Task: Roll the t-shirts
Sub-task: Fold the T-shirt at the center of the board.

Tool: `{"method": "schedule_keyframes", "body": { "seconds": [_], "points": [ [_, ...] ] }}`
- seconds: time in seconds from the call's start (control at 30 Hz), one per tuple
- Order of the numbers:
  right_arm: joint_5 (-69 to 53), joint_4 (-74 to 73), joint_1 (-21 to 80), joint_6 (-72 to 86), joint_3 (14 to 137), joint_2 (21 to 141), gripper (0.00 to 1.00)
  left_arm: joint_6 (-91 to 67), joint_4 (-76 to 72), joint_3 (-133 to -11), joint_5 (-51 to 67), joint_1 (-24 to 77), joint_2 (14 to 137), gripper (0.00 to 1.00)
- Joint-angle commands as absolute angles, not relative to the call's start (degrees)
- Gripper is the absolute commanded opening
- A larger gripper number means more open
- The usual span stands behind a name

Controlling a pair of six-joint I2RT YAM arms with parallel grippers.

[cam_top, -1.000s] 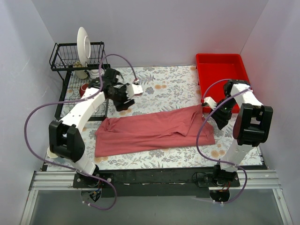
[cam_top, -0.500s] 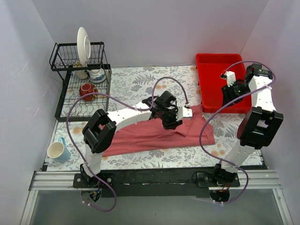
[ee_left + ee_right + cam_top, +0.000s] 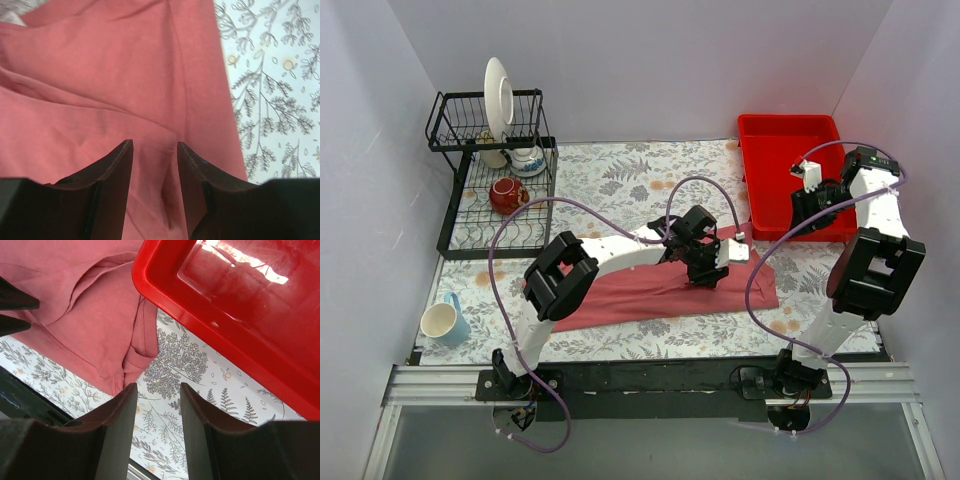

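The dusty-red t-shirt [image 3: 620, 285] lies flattened across the floral mat, its right end crumpled near the tray. My left gripper [image 3: 705, 268] reaches over its right part, tips down on the cloth. In the left wrist view the left gripper [image 3: 154, 145] has its jaws apart, straddling a small raised fold of the t-shirt [image 3: 100, 75] that does not fill the gap. My right gripper [image 3: 810, 205] hovers by the front left of the red tray [image 3: 790, 122]. The right gripper [image 3: 158, 386] is open and empty, above bare mat beside the t-shirt [image 3: 75, 300] hem.
The red plastic tray [image 3: 200, 305] stands at the back right. A black dish rack [image 3: 490, 215] at the back left holds a white plate [image 3: 500, 95], a teapot [image 3: 527, 160] and a red cup [image 3: 507, 192]. A white-and-blue mug [image 3: 445, 320] sits at the front left.
The left arm swung from beside the rack across to the shirt's right part, its jaws narrowing. The right arm lifted off the shirt's right edge and went back to the tray.
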State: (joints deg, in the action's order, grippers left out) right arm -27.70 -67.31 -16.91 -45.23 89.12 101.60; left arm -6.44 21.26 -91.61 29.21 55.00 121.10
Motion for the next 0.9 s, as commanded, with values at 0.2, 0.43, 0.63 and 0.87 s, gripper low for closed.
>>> {"method": "schedule_keyframes", "body": {
  "seconds": [0.2,0.43,0.63,0.87],
  "points": [
    [-31.99,-67.77,-19.16,-44.56,90.79,102.13,0.48,-1.58,25.23,-92.02,30.16,55.55,121.38,0.39],
    [-32.61,-67.76,-19.25,-43.86,90.70,102.30,0.48,-1.14,24.08,-92.63,28.56,55.55,123.75,0.34],
    [-32.43,-67.24,-19.51,-43.25,90.88,102.57,0.48,-1.05,23.56,-93.34,28.13,55.28,124.01,0.20],
    [-33.49,-67.41,-19.60,-41.84,92.81,103.97,0.48,-4.65,22.76,-95.45,27.16,52.74,121.64,0.11]
  ]
}}
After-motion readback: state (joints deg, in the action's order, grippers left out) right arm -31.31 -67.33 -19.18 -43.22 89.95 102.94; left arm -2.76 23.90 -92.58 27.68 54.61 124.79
